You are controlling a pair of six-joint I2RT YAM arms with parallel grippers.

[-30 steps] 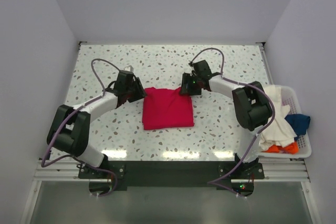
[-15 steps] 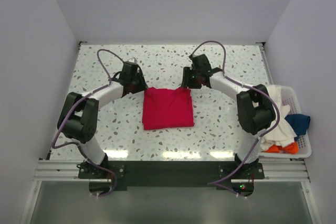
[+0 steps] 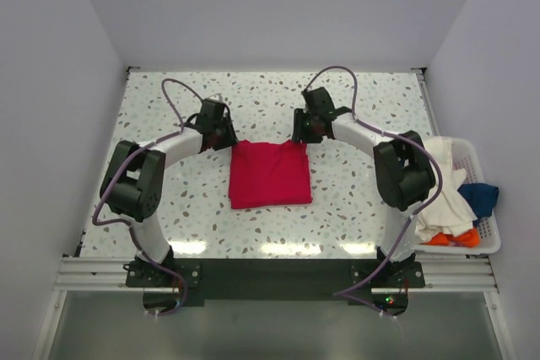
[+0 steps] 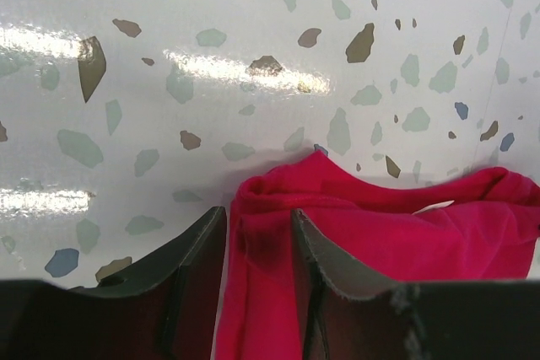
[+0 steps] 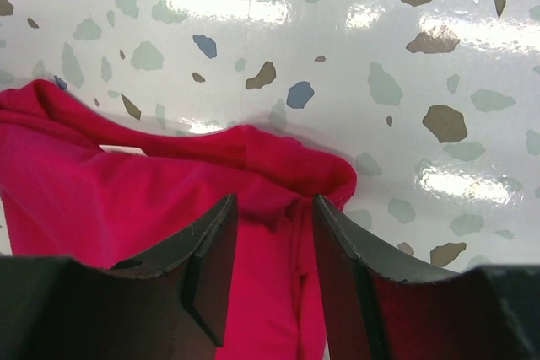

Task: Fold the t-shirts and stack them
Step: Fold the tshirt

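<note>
The crimson-red t-shirt (image 3: 270, 174) lies folded into a rough square in the middle of the table. My left gripper (image 3: 226, 137) is at its far left corner and my right gripper (image 3: 302, 134) is at its far right corner. In the left wrist view the jaws (image 4: 257, 212) stand apart with the red cloth (image 4: 396, 233) lying loose between them. In the right wrist view the jaws (image 5: 274, 200) also stand apart over the rumpled red corner (image 5: 126, 200). Neither pair pinches the cloth.
A white slatted basket (image 3: 489, 221) sits at the table's right edge. It holds cream-white cloth (image 3: 447, 200), a dark blue shirt (image 3: 481, 196) and an orange one (image 3: 447, 239). Speckled tabletop (image 3: 169, 200) surrounds the red shirt.
Both grippers have moved a little toward the far side of the table, to the shirt's far corners. The red shirt has stayed where it was.
</note>
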